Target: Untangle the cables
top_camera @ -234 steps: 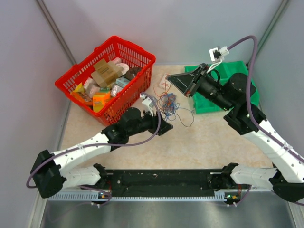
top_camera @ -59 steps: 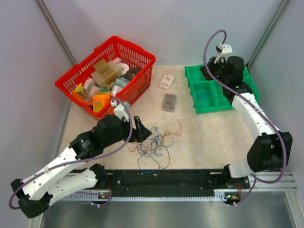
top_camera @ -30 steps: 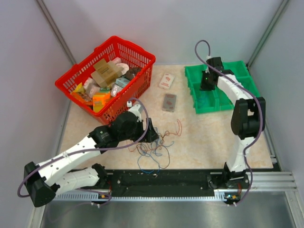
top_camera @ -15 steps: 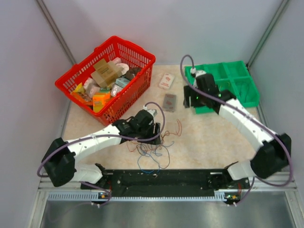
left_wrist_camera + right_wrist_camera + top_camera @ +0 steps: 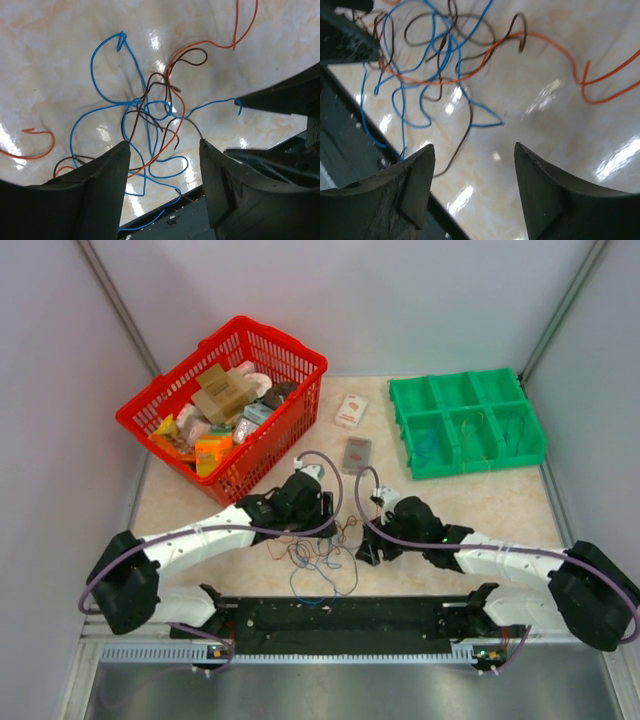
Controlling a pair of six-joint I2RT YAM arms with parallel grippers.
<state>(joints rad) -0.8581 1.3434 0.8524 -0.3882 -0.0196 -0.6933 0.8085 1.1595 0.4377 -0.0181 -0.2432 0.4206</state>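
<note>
**Right arm swings down to the wires**

Half a second ago the right arm [image 5: 500, 558] was reaching by the left side of the green tray [image 5: 465, 410]. Now it is low and near, with its jaws just to the right of the cables [image 5: 320, 555]. The left arm [image 5: 230, 525] has hardly moved, and its jaws hang over the far left part of the tangle.

The cables lie on the tabletop [image 5: 480, 502] in the near middle, between the two arms. From the left wrist, the cables [image 5: 150, 115] are blue, orange and brown loops crossing over each other. One orange hook lies apart on the left. The left jaws are spread wide and hold nothing, and the wires lie on the tabletop below them.

From the right wrist, the cables [image 5: 430, 55] sit mostly to the upper left of the jaws. An orange wire runs off to the right. The right jaws are also spread wide, with a brown wire running down between them.

A red basket [image 5: 290, 355] full of packets stands far left. Two small packs, one white [image 5: 349, 410] and one dark [image 5: 356, 454], lie between the basket and the tray.
</note>
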